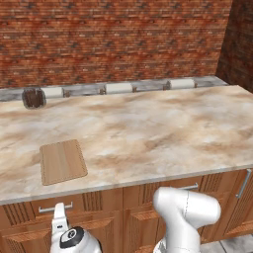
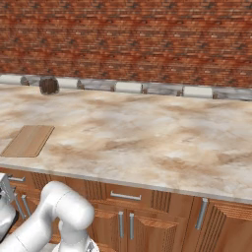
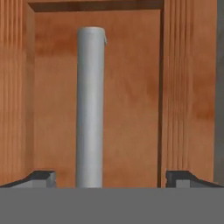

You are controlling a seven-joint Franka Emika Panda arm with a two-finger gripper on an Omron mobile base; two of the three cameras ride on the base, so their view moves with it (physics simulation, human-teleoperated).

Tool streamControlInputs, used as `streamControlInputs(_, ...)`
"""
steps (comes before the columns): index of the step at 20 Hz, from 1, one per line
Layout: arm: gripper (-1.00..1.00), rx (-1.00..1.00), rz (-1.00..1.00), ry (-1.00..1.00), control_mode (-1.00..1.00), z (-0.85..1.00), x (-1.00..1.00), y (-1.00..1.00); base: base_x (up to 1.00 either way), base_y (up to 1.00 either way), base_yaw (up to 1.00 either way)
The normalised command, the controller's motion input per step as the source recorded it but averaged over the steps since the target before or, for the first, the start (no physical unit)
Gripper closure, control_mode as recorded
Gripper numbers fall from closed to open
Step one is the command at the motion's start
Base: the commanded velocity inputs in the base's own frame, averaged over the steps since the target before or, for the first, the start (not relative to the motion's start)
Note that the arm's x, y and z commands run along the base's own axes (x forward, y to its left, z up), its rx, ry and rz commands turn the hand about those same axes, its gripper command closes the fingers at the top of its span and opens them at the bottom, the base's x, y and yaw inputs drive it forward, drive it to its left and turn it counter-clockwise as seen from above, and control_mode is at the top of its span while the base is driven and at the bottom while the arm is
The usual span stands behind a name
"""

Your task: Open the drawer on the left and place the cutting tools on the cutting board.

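The drawer is shut under the counter's left end, and its silver bar handle runs across the front. My gripper hangs right in front of that handle, open. In the hand view the handle stands as an upright grey bar between my gripper's spread tips, off-centre towards the left tip, and I cannot tell if they touch it. The cutting board lies flat on the counter above the drawer, also at the left in the right base view. The cutting tools are hidden.
A dark round object stands at the counter's back left by the brick wall. A narrower drawer front and cabinet doors with vertical handles lie to the right. My white arm stands before the cabinets.
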Motion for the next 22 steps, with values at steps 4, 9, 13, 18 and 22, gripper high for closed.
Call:
streamControlInputs(4, -1.00, 0.00, 0.00, -0.03, -1.00, -0.25, 0.18, 0.29, 0.00, 0.00, 0.00)
streamControlInputs(9, -1.00, 0.00, 0.00, -0.01, -1.00, -0.19, 0.24, 0.23, 0.00, 0.00, 0.00)
streamControlInputs(13, -1.00, 0.00, 0.01, -0.01, -1.00, -0.24, 0.27, 0.19, 0.00, 0.00, 0.00)
streamControlInputs(18, -1.00, 0.00, 0.01, -0.01, -1.00, -0.25, 0.27, 0.17, 0.00, 0.00, 0.00)
streamControlInputs(22, 1.00, 0.00, 0.00, 0.00, -1.00, -0.16, 0.10, 0.04, 0.00, 0.00, 0.00)
